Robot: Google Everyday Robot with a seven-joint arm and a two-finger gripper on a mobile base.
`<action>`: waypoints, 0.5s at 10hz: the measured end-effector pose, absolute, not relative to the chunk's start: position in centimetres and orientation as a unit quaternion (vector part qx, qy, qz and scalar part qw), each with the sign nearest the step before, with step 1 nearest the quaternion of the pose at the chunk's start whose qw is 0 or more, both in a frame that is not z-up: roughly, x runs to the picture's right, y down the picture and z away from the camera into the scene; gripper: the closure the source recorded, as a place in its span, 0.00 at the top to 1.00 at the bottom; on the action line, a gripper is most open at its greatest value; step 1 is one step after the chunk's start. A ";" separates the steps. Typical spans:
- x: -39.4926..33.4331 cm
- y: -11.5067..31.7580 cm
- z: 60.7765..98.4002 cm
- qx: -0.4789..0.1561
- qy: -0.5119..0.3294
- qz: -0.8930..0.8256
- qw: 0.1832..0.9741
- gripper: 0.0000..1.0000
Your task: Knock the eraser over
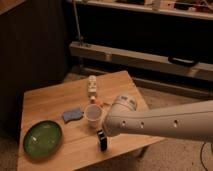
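Note:
The eraser (102,140) is a small black block with a pale stripe. It stands upright on the wooden table (50,97) near the front edge, just in front of the white cup (92,114). My white arm (150,122) reaches in from the right. My gripper (103,131) is at the arm's end, right above the eraser and mostly hidden by the arm's rounded housing. I cannot tell whether it touches the eraser.
A blue sponge-like pad (72,115) lies left of the cup. A green plate (42,139) sits at the front left. A small pale bottle-like object (92,86) stands behind the cup. Metal shelving (145,57) runs behind the table.

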State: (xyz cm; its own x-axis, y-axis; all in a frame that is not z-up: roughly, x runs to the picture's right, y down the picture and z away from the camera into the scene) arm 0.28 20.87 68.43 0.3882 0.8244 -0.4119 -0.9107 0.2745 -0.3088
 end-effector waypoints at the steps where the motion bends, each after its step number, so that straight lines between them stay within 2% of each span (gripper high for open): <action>1: -0.4 21.5 68.3 -0.265 0.089 0.542 0.792 0.00; 4: -3.5 23.3 64.5 -0.389 0.071 0.510 0.764 0.00; 5: -4.2 23.0 62.4 -0.421 0.061 0.502 0.753 0.03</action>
State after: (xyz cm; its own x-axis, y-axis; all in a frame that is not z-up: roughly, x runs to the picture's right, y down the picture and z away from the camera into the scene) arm -4.23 22.95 62.38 0.4877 0.7054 -0.5143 -0.8077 0.1410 -0.5725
